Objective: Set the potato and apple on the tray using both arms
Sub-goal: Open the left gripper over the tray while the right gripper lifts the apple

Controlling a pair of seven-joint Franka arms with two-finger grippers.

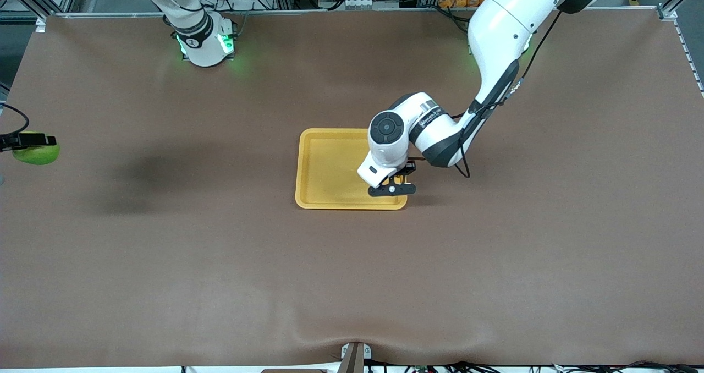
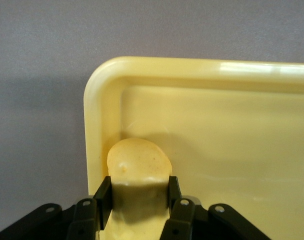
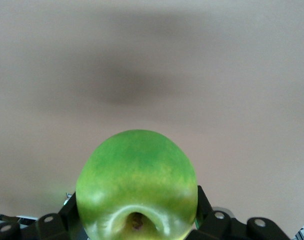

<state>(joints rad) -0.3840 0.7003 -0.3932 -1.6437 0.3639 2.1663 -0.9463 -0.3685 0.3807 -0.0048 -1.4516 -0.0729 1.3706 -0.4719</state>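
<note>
While the brown cloth-covered table (image 1: 220, 252) spreads out matte and faintly rippled along its front edge, we see the left arm (image 1: 495, 43) bend from its base at the top edge down toward the middle. The tray (image 1: 330, 164) lies near the centre of the table, a shallow yellow-orange plastic rectangle with rounded corners and a glossy raised rim. Over its corner nearest the front camera, on the left arm's side, sits the left gripper (image 1: 397, 187), low inside the rim. From the front we barely catch what it carries; the left wrist view settles it, with the potato (image 2: 139, 165), a tan, slightly speckled oblong lump, clamped between the black fingers (image 2: 102, 196) and lying tight against the tray's inner wall (image 2: 99, 130) at that rounded corner. Whether the potato rests on the tray floor we cannot tell.

Over at the right arm's edge of the table, the right gripper (image 1: 33, 140) hangs over the cloth, well apart from the tray. It is closed on the apple (image 1: 37, 154), and the right wrist view gives us the round, waxy green skin (image 3: 136, 185) with its dark stem dimple.
</note>
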